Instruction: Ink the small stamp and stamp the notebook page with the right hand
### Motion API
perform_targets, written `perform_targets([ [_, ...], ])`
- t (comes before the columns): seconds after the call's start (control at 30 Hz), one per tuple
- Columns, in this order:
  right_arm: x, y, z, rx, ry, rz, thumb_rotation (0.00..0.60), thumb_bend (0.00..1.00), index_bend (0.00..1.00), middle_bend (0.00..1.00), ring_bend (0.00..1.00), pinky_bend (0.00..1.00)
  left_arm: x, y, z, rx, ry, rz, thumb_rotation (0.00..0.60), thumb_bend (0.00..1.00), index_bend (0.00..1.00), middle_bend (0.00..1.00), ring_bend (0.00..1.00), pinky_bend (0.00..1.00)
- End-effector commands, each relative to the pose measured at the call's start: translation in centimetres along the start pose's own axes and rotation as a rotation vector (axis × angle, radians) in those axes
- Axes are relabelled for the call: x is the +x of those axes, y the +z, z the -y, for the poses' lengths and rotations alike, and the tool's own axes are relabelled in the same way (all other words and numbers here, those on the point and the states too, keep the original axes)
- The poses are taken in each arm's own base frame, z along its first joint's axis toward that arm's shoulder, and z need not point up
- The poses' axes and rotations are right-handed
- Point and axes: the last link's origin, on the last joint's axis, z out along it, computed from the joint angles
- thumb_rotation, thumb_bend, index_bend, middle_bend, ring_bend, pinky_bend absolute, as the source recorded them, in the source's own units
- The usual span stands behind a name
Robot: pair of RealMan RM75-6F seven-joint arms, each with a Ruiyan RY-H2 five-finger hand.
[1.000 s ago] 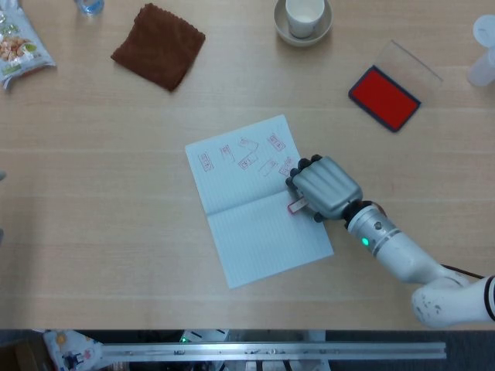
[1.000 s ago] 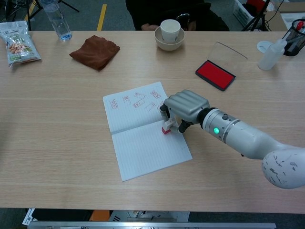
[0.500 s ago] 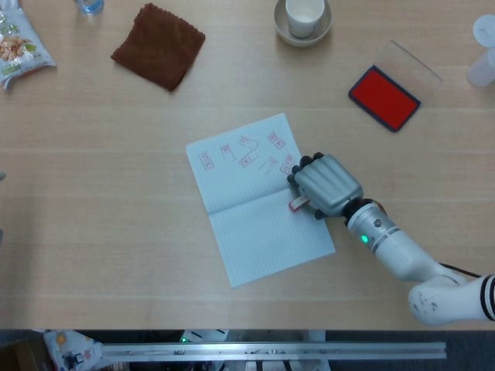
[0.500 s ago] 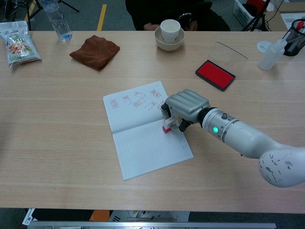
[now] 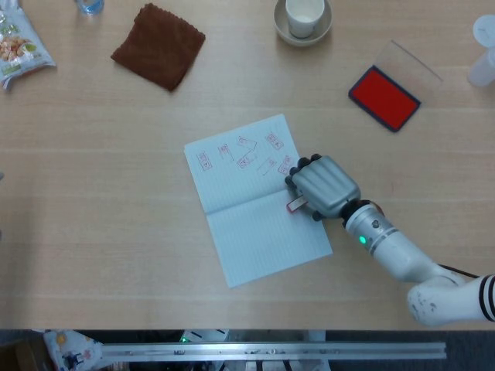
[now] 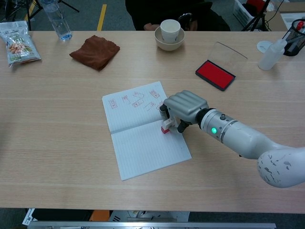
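Note:
The open notebook (image 5: pixel 247 224) (image 6: pixel 143 143) lies mid-table, with several red stamp marks on its upper page. My right hand (image 5: pixel 323 185) (image 6: pixel 185 108) grips the small stamp (image 5: pixel 296 205) (image 6: pixel 166 129), whose red base rests on the page near the fold at the notebook's right edge. The fingers curl around the stamp and hide most of it. The red ink pad (image 5: pixel 384 97) (image 6: pixel 215 74), lid open, sits at the far right. My left hand's fingertips just show at the left edge of the head view.
A brown cloth (image 5: pixel 158 45) (image 6: pixel 95 51) lies at the far left, with a snack bag (image 5: pixel 19 46) and a water bottle (image 6: pixel 56 19) to its left. A cup in a bowl (image 5: pixel 303 19) (image 6: pixel 169 32) stands at the far middle. A squeeze bottle (image 6: pixel 271 55) is far right.
The notebook shifted slightly right and back left under the stamp. My right hand stayed on the stamp at nearly the same spot.

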Motion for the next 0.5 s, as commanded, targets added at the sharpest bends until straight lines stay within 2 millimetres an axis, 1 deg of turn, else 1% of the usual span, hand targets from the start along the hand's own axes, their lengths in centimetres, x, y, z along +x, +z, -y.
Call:
perform_targets([
  [0.03,0.1,0.0,-0.2,-0.005,0.008,-0.003,0.600,0.33,0.64,0.46,0.29,0.34,0.0,0.0,0.0,0.000,0.000,0.000,0.600,0.32,0.14,0.12,0.14,0.10],
  [0.27,1.2,-0.6,0.3,0.020,0.047,-0.033,0.600,0.33,0.64,0.46,0.29,0.34,0.2,0.0,-0.2,-0.006,-0.002,-0.005,0.600,0.33,0.14,0.12,0.14,0.10],
  [0.37,2.0,-1.2,-0.1,0.018,0.064,-0.054,0.600,0.33,0.64,0.47,0.29,0.34,0.3,0.0,-0.3,-0.009,-0.004,-0.009,0.600,0.33,0.14,0.12,0.14,0.10],
  [0.5,3.1,-2.2,-1.3,-0.007,0.080,-0.090,0.600,0.33,0.64,0.47,0.29,0.34,0.4,0.0,-0.5,-0.016,-0.005,-0.010,0.600,0.33,0.14,0.12,0.14,0.10],
])
